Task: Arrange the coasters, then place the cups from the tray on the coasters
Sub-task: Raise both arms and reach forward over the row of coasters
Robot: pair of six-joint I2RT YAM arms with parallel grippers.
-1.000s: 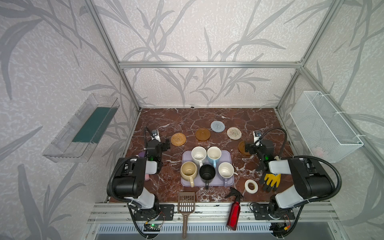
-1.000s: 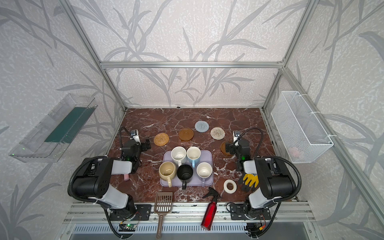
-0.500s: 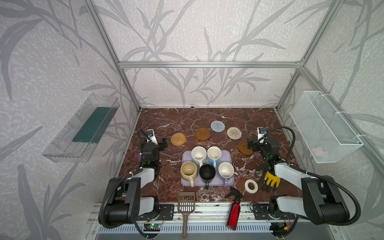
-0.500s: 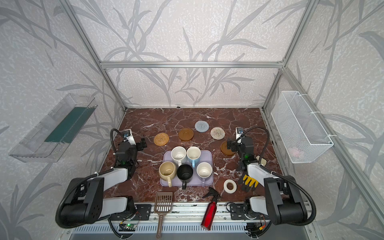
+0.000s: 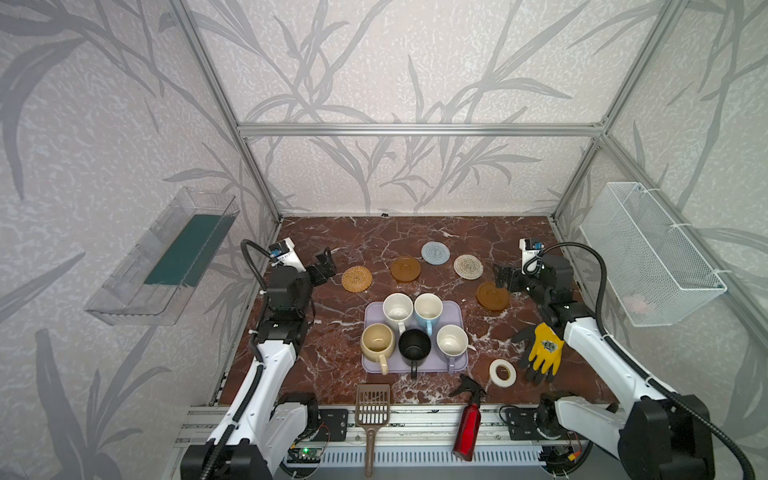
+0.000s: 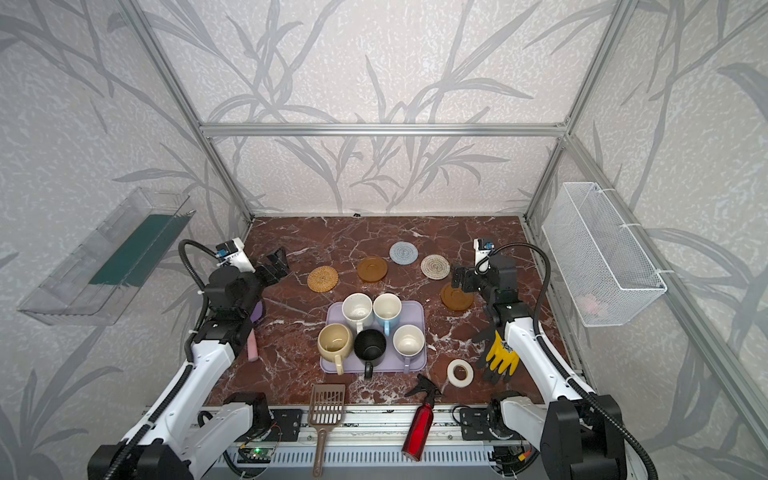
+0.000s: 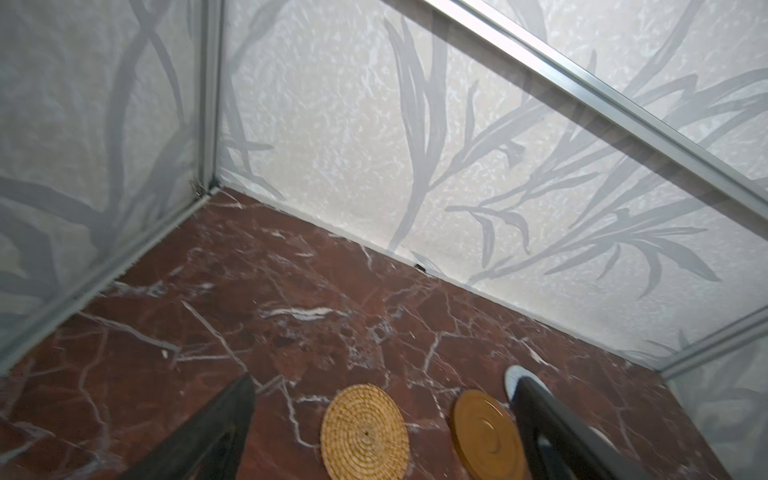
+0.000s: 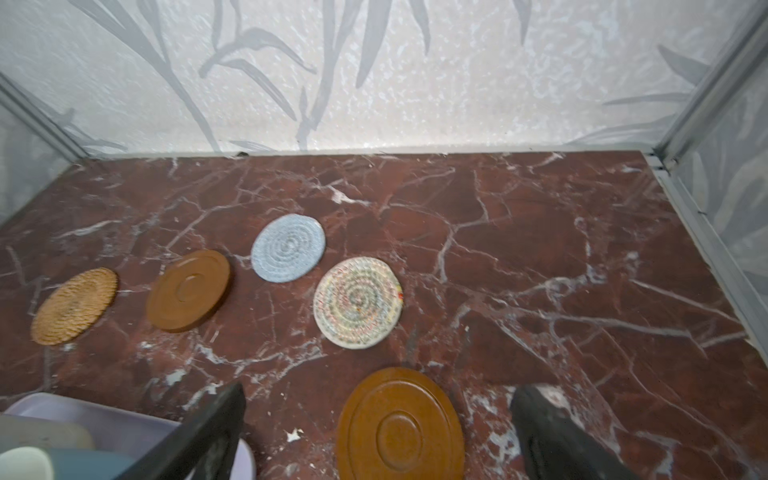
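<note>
The coasters (image 6: 372,269) lay in a loose arc on the far half of the red marble counter (image 5: 415,232) in both top views. From left to right there was an orange-tan woven coaster (image 5: 356,279), an amber coaster (image 5: 405,269), a grey-blue woven coaster (image 5: 435,252) farthest back, a cream spiral coaster (image 5: 468,266), and a second amber coaster (image 5: 492,296), which was the nearest. The cups (image 6: 365,345) all stood on the lavender tray (image 5: 455,309) near the middle. The white speckled cup (image 5: 397,307) and light blue cup (image 5: 428,308) were on its far side, and the cream-yellow cup (image 5: 376,340), black cup (image 5: 414,345) and lavender cup (image 5: 451,340) on its near side. The left fingers (image 5: 323,266) stood spread wide and empty just left of the orange-tan woven coaster. The right fingers (image 5: 504,277) were likewise spread and empty at the right edge of the second amber coaster. The left wrist view showed both dark fingers apart, with the orange-tan woven coaster and the amber coaster on the counter between them. The right wrist view showed the second amber coaster between the parted fingers, the other four coasters beyond it, and a corner of the tray.
</note>
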